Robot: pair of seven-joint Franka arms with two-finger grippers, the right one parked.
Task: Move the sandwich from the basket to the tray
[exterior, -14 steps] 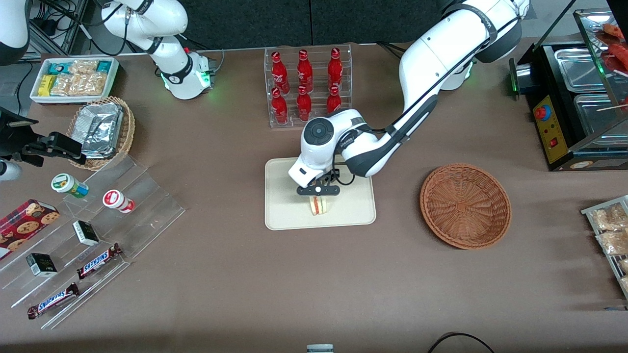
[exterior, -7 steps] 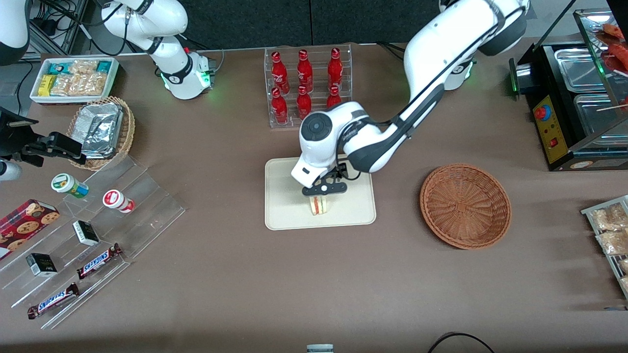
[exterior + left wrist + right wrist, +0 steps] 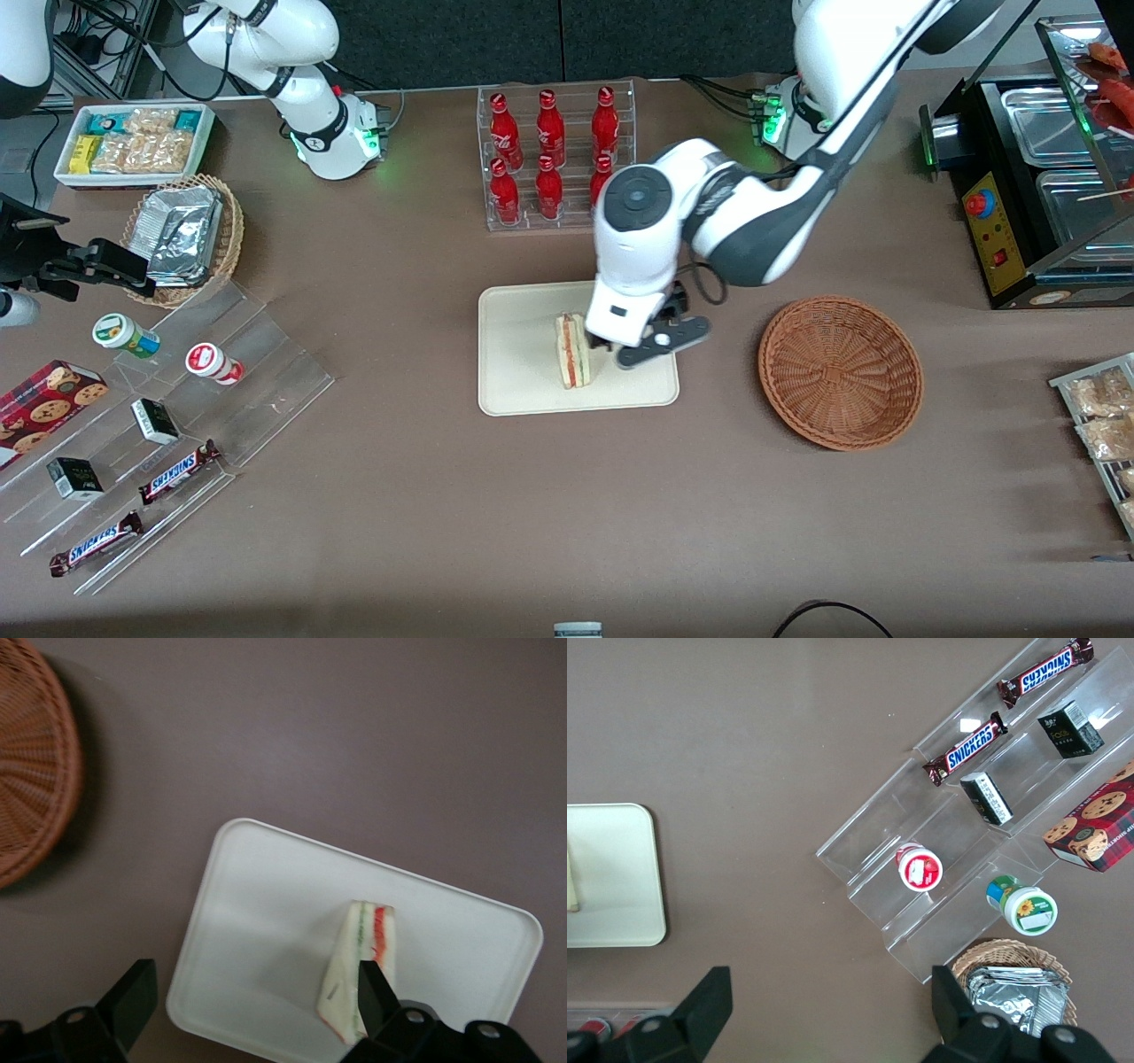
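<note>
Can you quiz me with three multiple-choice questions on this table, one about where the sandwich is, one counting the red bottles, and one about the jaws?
1. Where is the sandwich?
A. in the brown basket
B. on the tray
C. on the bare table

2. How many red bottles stand in the clear rack?
A. four
B. six
C. eight

3. How do the gripper jaws stand?
A. open, holding nothing
B. shut on the sandwich
C. shut on a bottle

Answers:
1 B: it stands on the cream tray, while the basket has nothing in it.
2 B: two rows of three.
3 A: the wrist view shows both fingers spread, with the gripper above the tray beside the sandwich.
</note>
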